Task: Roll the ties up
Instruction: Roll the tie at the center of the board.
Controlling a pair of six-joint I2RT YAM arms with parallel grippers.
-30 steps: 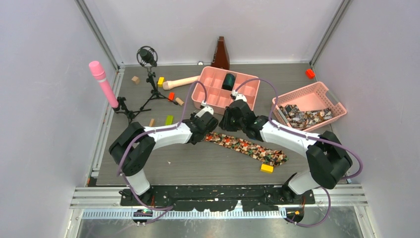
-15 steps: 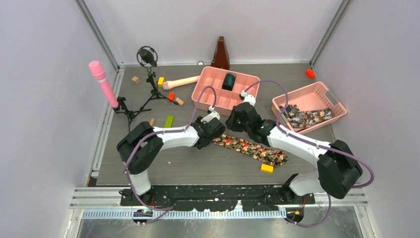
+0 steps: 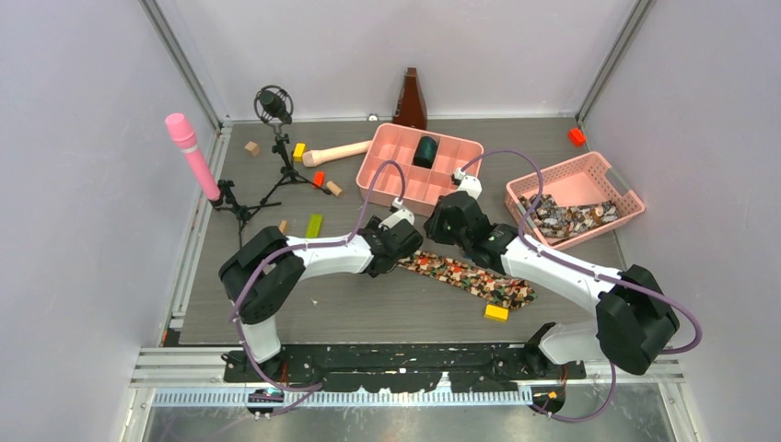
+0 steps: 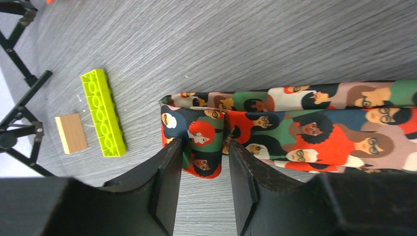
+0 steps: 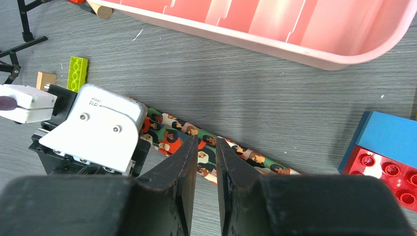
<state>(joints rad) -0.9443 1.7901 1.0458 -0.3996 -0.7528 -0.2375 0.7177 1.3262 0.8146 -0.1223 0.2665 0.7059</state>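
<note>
Grey wood-grain table (image 3: pixel 304 313) under pale walls carries one long narrow fabric tie (image 3: pixel 470 276), dark with a red, orange and green print. It lies flat at centre, running from 9 towards 4 o'clock. Rolling looks barely begun: only the 9 o'clock end is folded over. Left gripper (image 4: pixel 204 145) straddles that fold, jaws apart, pinching nothing. Right gripper (image 5: pixel 206 141) hovers over the strip, jaws a narrow slit apart, empty. Next, the fold needs gripping and turning along the strip. At 12 o'clock a pink divided plastic tray (image 3: pixel 458 164) holds one dark cylinder (image 3: pixel 425 150). At 2 o'clock a pink slotted basket (image 3: pixel 580 184) holds heaped printed ties (image 3: pixel 564 221).
</note>
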